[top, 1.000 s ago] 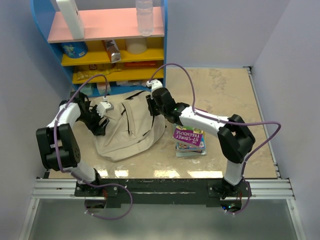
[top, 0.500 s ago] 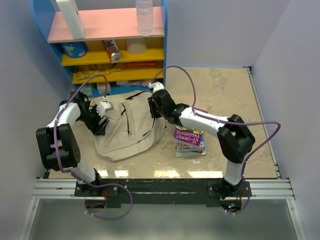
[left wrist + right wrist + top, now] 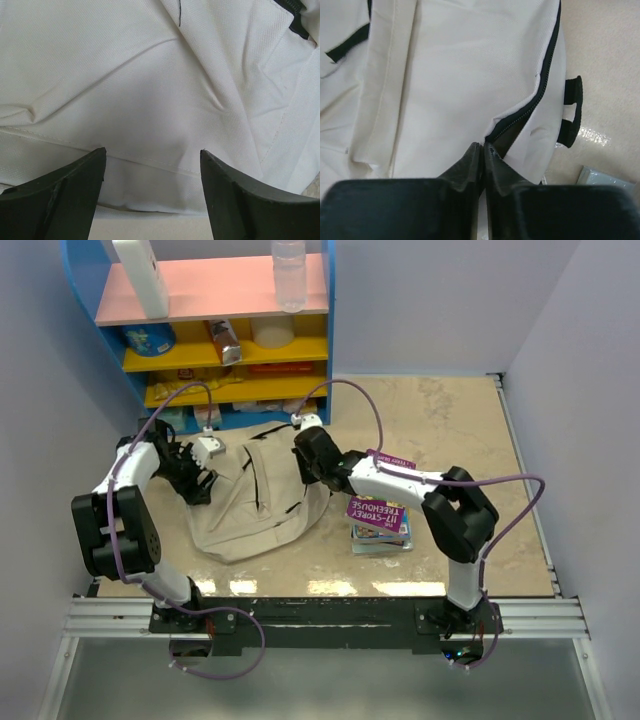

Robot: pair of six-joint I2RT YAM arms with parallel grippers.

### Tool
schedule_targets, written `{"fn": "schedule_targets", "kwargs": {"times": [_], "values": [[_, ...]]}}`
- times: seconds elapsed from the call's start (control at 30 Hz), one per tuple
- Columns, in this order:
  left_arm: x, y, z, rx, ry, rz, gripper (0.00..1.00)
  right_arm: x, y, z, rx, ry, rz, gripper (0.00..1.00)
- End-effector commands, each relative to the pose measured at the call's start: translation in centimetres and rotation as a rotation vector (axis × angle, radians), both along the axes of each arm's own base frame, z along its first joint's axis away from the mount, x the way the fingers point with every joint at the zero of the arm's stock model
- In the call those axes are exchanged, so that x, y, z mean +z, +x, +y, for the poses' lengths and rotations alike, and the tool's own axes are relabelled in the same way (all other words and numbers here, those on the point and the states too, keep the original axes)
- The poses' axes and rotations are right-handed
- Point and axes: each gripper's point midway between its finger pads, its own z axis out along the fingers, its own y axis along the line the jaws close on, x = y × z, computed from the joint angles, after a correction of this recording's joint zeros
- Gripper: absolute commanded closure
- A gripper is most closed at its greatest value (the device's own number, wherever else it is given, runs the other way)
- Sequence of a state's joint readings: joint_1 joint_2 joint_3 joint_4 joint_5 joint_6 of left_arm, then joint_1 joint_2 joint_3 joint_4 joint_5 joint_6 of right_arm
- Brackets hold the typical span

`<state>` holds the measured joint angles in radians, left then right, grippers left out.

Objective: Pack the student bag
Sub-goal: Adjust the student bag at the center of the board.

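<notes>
The student bag (image 3: 250,510), beige with black zippers, lies flat on the table between my two arms. My left gripper (image 3: 204,483) is at its left edge, open; in the left wrist view its fingertips (image 3: 152,152) stand wide apart over a seam of the bag's fabric (image 3: 150,75), with nothing pinched. My right gripper (image 3: 302,472) is over the bag's upper right side. In the right wrist view its jaws (image 3: 483,146) are pressed together on the fabric corner where the black zipper (image 3: 540,95) parts and dark lining shows.
A stack of books (image 3: 380,520) with a purple cover on top lies right of the bag, under my right arm; its corner (image 3: 605,177) shows. A blue shelf unit (image 3: 220,340) with bottles and boxes stands at the back left. A black strap loop (image 3: 572,112) sticks out beside the zipper.
My right gripper has moved lower onto the bag, and its jaws have closed at the zipper edge. My left gripper has barely shifted and stays open.
</notes>
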<state>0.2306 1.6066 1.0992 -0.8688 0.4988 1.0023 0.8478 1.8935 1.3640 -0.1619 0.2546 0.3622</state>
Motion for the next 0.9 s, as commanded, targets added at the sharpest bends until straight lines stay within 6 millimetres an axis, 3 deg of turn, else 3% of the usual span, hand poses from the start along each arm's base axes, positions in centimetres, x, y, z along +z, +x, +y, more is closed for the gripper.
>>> {"fn": "schedule_targets", "kwargs": {"times": [0.0,0.07,0.13,0.17,0.23,0.27,0.33,0.37,0.4,0.43,0.5,0.53,0.6,0.67,0.7,0.73,0.77,0.8,0.83,0.87], "values": [[0.8,1.1,0.3,0.022,-0.009,-0.043,0.22,-1.5,-1.2,0.5,-0.021,-0.033,0.04,1.0],[-0.3,0.8,0.7,0.02,0.011,-0.024,0.27,-2.6,-2.0,-0.3,-0.033,-0.047,0.059,1.0],[-1.2,0.4,1.1,0.023,0.024,0.003,0.31,-1.9,-2.6,-0.9,-0.041,-0.02,0.048,1.0],[-1.4,0.4,1.1,0.022,0.025,0.008,0.38,-2.7,-3.5,-1.8,-0.047,-0.03,0.065,1.0],[-1.8,0.6,1.4,0.024,0.033,0.015,0.43,-1.5,-5.1,-1.9,-0.035,-0.007,0.043,1.0],[-1.9,1.0,1.5,0.025,0.037,0.003,0.46,-2.6,-6.4,-2.6,-0.034,-0.024,0.063,1.0],[-1.9,1.8,1.5,0.038,0.03,-0.007,0.48,-1.7,-7.9,-2.4,-0.017,0.015,0.059,1.0],[-2.0,2.3,1.5,0.047,0.027,-0.012,0.51,-2.5,-8.8,-3.0,-0.015,0.011,0.077,1.0],[-1.6,3.2,1.3,0.047,0.022,-0.023,0.52,-2.4,-9.3,-2.9,-0.007,0.032,0.083,1.0],[-2.2,3.5,1.1,0.045,0.018,-0.005,0.54,-1.0,-9.5,-2.2,0.008,0.105,0.066,1.0],[-2.2,4.6,0.3,0.035,0.024,-0.014,0.56,-1.0,-11.4,-1.4,0.076,0.169,0.079,1.0],[-2.3,5.1,-0.1,0.026,0.026,-0.016,0.57,0.9,-11.6,-0.2,0.12,0.246,0.034,1.0],[-0.8,6.7,-1.9,0.004,0.013,-0.046,0.61,1.8,-12.7,1.1,0.198,0.287,0.021,1.0],[1.4,7.2,-3.6,-0.01,-0.015,-0.059,0.63,4.5,-12.9,3.0,0.283,0.337,-0.045,1.0],[3.7,8.3,-5.2,-0.023,-0.06,-0.099,0.63,5.5,-12.9,3.5,0.306,0.354,-0.068,1.0],[5.5,8.4,-6.2,-0.027,-0.089,-0.122,0.61,7.4,-12.5,4.2,0.33,0.384,-0.116,1.0],[6.8,8.3,-7.1,-0.027,-0.119,-0.128,0.43,8.1,-12.4,4.5,0.337,0.393,-0.135,1.0],[9.3,8.5,-8.6,-0.025,-0.183,-0.157,0.34,8.8,-12.4,4.8,0.352,0.404,-0.151,1.0],[10.3,8.5,-9.1,-0.02,-0.207,-0.164,0.19,9.5,-12.2,5.2,0.367,0.409,-0.175,1.0],[11.2,8.5,-9.6,-0.021,-0.235,-0.178,0.12,9.9,-11.9,5.7,0.369,0.412,-0.183,1.0]]}}
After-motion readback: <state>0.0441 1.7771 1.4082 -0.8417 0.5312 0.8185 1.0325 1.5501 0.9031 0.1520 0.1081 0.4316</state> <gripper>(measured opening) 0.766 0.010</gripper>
